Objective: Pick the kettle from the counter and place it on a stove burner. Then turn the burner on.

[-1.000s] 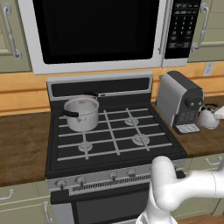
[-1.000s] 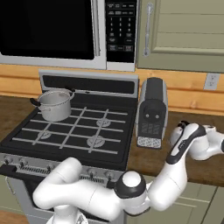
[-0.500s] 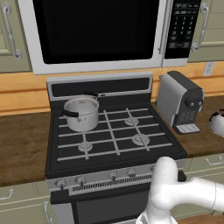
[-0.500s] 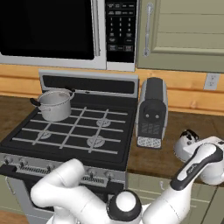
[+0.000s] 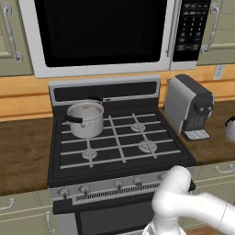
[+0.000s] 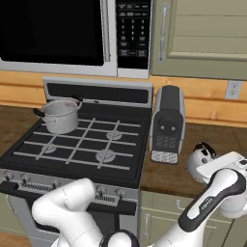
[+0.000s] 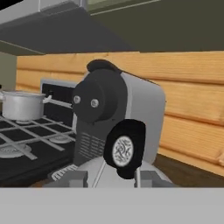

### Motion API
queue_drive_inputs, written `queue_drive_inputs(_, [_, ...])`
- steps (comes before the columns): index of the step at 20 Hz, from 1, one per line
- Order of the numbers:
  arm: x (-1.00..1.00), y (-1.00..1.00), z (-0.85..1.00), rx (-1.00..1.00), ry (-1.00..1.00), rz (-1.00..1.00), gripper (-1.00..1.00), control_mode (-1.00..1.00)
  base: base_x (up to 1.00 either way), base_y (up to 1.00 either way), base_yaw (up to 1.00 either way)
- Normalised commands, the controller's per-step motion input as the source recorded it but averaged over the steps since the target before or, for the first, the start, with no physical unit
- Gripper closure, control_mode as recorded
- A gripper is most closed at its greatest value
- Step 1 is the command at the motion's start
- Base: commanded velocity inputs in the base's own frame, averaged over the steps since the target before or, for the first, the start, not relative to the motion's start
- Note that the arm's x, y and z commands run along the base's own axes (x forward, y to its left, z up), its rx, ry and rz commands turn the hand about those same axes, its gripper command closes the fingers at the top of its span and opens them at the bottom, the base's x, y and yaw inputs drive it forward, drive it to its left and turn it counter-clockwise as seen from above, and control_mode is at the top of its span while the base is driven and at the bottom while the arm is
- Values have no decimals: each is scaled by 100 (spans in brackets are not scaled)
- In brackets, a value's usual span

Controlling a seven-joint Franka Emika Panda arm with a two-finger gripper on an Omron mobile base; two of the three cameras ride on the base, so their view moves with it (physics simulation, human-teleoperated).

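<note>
right base view | pincer (image 7: 109, 179) low behind kettle (image 6: 201, 162) | opening: cannot tell

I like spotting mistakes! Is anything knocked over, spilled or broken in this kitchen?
Nothing stands out. The steel pot sits upright on the stove, the coffee machine stands straight on the counter, and the kettle has the gripper close behind it. No spills show.

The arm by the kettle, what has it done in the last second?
The arm swung right and toward the counter's front edge, so the gripper now sits close behind the kettle; whether it has closed on it, I can't tell. The coffee machine and pot stayed put.
</note>
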Motion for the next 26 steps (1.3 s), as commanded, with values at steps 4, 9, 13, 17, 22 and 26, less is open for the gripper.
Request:
queue_drive_inputs(4, [-39, 60, 31, 0, 0, 1, 100, -100, 0, 0, 0])
queue_drive_inputs(9, [-32, 71, 13, 0, 0, 0, 100, -100, 0, 0, 0])
queue_drive_inputs(13, [-22, 75, 18, 0, 0, 0, 100, -100, 0, 0, 0])
queue_drive_inputs(17, [-13, 71, 25, 0, 0, 0, 100, -100, 0, 0, 0])
queue_drive_inputs(22, [-9, 76, 23, 0, 0, 0, 100, -100, 0, 0, 0])
queue_drive_inputs(26, [-1, 85, 10, 0, 5, 1, 100, -100, 0, 0, 0])
